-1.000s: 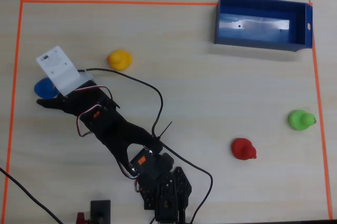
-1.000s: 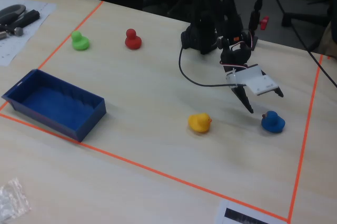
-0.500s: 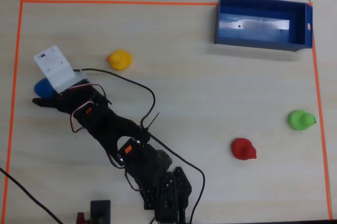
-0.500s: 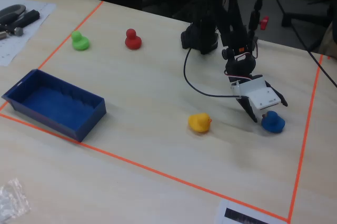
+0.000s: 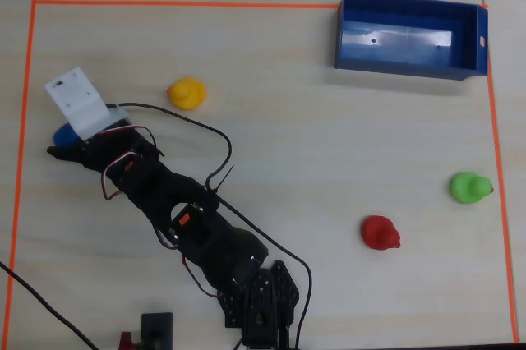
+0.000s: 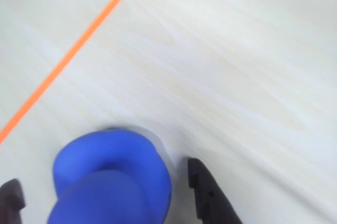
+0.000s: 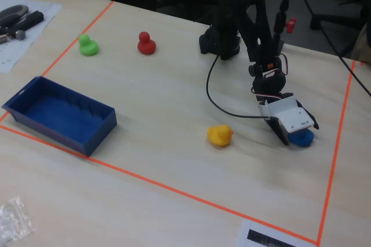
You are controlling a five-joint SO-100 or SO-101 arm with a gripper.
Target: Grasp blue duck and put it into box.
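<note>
In the overhead view, the blue duck (image 5: 65,135) sits at the far left, just inside the orange tape (image 5: 25,87), mostly hidden under the gripper (image 5: 59,141). The wrist view shows the duck (image 6: 111,176) on the table between two dark fingers (image 6: 208,195), which stand apart on either side of it with a gap on the right; the jaws are wide and hold nothing. The arm (image 5: 181,227) stretches from bottom centre. The yellow duck (image 5: 186,93) lies near, right of the gripper. Farther right are the red duck (image 5: 380,232) and green duck (image 5: 470,187). The box (image 5: 408,35) sits top right, well apart from the blue duck.
</note>
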